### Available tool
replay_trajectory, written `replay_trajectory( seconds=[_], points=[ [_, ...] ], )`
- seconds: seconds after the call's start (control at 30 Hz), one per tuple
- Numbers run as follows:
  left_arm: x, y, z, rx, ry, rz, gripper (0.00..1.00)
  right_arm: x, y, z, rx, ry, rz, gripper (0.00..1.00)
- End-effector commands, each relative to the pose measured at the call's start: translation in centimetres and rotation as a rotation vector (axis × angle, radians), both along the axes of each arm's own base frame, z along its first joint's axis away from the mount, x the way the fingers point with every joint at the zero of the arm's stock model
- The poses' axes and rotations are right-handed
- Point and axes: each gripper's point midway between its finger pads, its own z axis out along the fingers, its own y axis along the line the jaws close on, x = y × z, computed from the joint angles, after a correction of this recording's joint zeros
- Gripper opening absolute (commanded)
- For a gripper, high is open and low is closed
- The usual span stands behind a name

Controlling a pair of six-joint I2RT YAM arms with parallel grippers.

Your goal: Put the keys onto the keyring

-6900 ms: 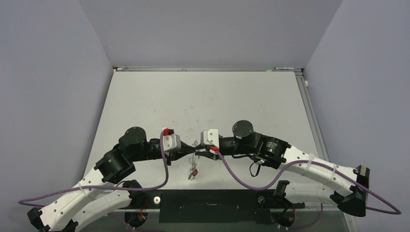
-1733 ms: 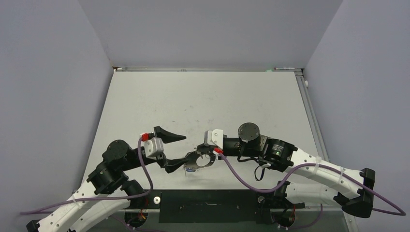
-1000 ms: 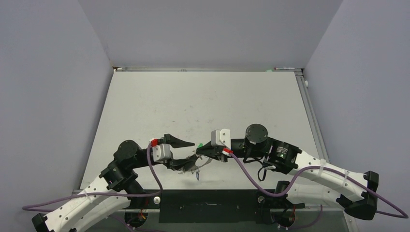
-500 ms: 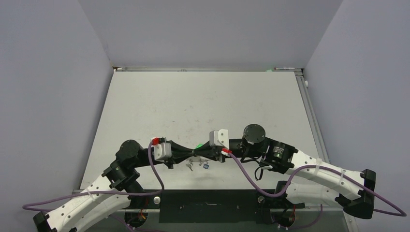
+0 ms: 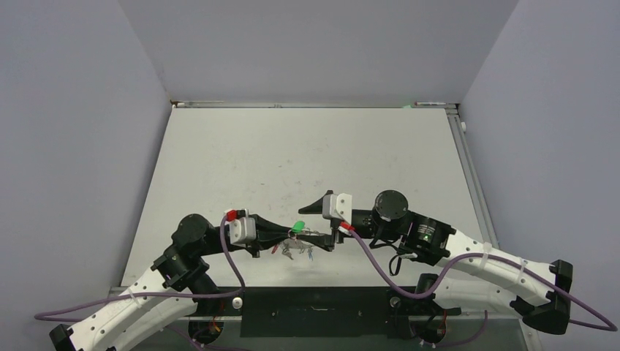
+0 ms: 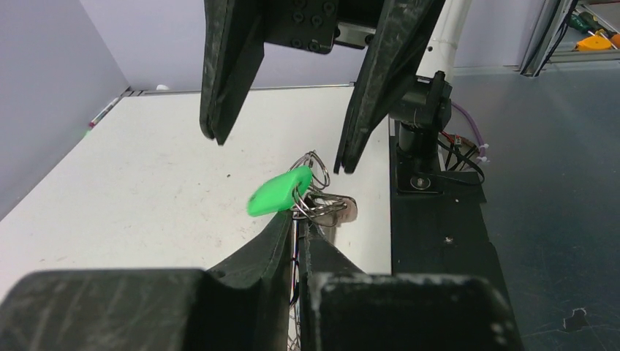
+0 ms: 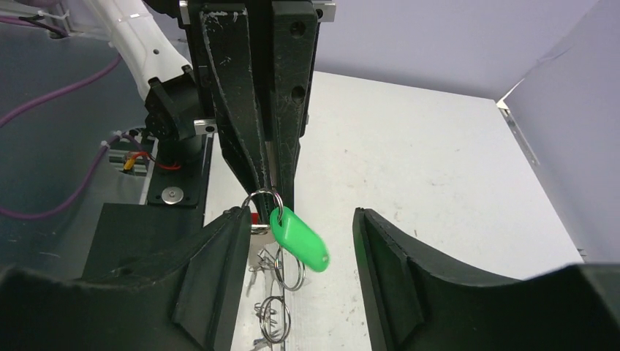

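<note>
My left gripper (image 5: 285,235) is shut on the thin wire of the keyring (image 7: 280,281), held above the table. In the left wrist view its tips (image 6: 298,219) pinch the wire, with a green-tagged key (image 6: 278,193) and small split rings (image 6: 316,199) bunched just past them. My right gripper (image 5: 316,225) is open, and its fingers straddle the green tag (image 7: 300,238) without touching it (image 7: 300,213). More small keys (image 5: 292,252) hang below the loop, one with a blue tag. A bit of red tag (image 7: 254,218) shows behind the ring.
The white table (image 5: 307,161) stretches away behind both arms. A black mounting plate (image 5: 314,311) lies along the near edge under the grippers. Purple cables (image 5: 380,270) loop beside each arm.
Half a second ago both grippers met tip to tip, only the left one shut. My right gripper has since opened wider and let go. The green tag has stayed by my left fingertips.
</note>
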Motion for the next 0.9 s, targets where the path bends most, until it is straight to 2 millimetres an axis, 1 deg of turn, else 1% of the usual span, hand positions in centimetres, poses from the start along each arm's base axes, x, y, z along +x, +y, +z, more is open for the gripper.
replay_trajectory(
  seconds=[0.0, 0.1, 0.2, 0.27, 0.33, 0.57, 0.67, 0.87],
  points=[
    [0.0, 0.2, 1.6, -0.033, -0.018, 0.009, 0.0, -0.2, -1.0, 1.7, 0.036, -0.032, -0.019, 0.55],
    [0.2, 0.4, 1.5, -0.029, -0.008, 0.022, 0.0, -0.9, -1.0, 1.3, 0.011, -0.022, 0.023, 0.59],
    [0.3, 0.5, 1.4, -0.021, 0.001, 0.036, 0.0, -1.6, -0.9, 0.8, -0.015, -0.004, 0.062, 0.67],
    [0.5, 0.7, 1.3, -0.016, 0.003, 0.05, 0.0, -2.1, -0.8, 0.4, -0.036, 0.013, 0.088, 0.74],
    [0.8, 0.9, 1.2, -0.009, 0.011, 0.076, 0.0, -2.2, -0.6, 0.1, -0.056, 0.028, 0.094, 0.77],
    [1.2, 1.0, 1.4, -0.012, 0.038, 0.104, 0.0, -0.3, 0.6, -2.2, -0.107, 0.03, -0.003, 0.79],
    [1.3, 1.0, 1.4, -0.01, 0.043, 0.109, 0.0, 0.4, 1.0, -2.4, -0.092, 0.014, -0.049, 0.8],
    [1.4, 1.0, 1.5, -0.022, 0.075, 0.11, 0.0, 0.8, 1.8, -3.0, -0.091, -0.011, -0.079, 0.81]
  ],
)
